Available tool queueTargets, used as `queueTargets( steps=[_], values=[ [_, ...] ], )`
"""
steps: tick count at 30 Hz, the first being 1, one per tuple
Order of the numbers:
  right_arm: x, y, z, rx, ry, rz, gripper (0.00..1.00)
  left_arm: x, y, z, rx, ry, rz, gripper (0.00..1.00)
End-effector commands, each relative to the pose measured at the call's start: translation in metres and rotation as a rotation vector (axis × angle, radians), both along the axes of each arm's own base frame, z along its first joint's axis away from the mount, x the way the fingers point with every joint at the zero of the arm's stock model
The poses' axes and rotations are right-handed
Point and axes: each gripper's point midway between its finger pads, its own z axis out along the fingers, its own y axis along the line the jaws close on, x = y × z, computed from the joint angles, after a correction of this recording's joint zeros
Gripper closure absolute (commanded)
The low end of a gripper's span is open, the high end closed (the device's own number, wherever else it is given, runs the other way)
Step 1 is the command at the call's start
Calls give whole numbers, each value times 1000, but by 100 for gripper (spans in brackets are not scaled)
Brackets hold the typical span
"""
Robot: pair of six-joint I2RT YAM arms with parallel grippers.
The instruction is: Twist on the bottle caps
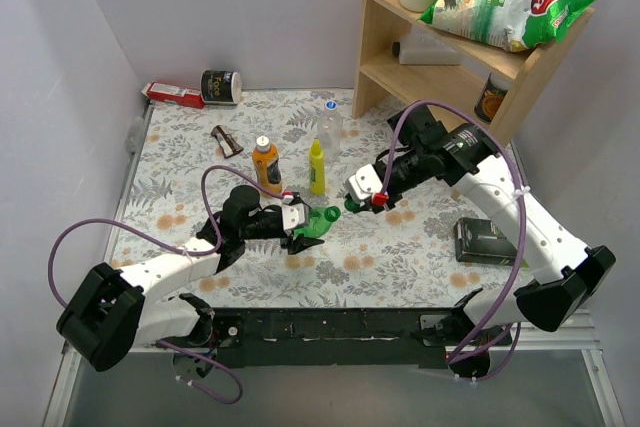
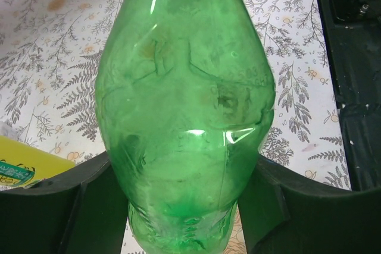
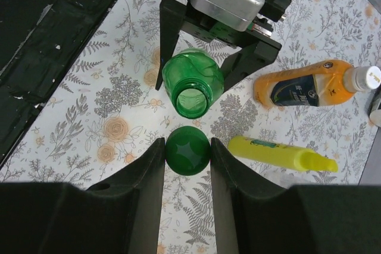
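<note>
Green cap (image 3: 187, 151): pinched in the clenched right gripper (image 3: 187, 145), lower centre of the right wrist view.
Green bottle (image 3: 191, 78): body clamped by the left gripper (image 2: 184, 197), tilted, with its open mouth towards the cap.
Key relation: the cap is just short of the mouth, apart from it and roughly on the bottle's long axis.
Hidden: the bottle's base is cut off, and the cap's threaded side can't be made out.

— In the left wrist view, how much of the green bottle (image 2: 184, 135) shows?
— Only its belly; the top and bottom edges cut off neck and base. The yellow bottle (image 2: 24, 168) is a sliver at lower left.
— Overhead?
— Upper right, a dark jar (image 1: 491, 97) is half hidden by the shelf (image 1: 372, 37).
</note>
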Motion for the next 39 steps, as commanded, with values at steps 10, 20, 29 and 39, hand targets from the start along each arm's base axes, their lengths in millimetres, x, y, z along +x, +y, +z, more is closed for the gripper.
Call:
queueTargets(
  steps=[10, 20, 29, 39],
  values=[
    [-18, 24, 0, 42, -13, 71, 77, -2, -12, 17, -52, -100, -27, 100],
    [-21, 29, -14, 14, -23, 75, 76, 1, -12, 27, -90, -155, -7, 100],
    [-2, 36, -21, -7, 12, -43, 78, 13, -5, 38, -151, -183, 97, 100],
    [12, 47, -18, -16, 127, -146, 77, 17, 7, 49, -225, -233, 183, 100]
  ],
)
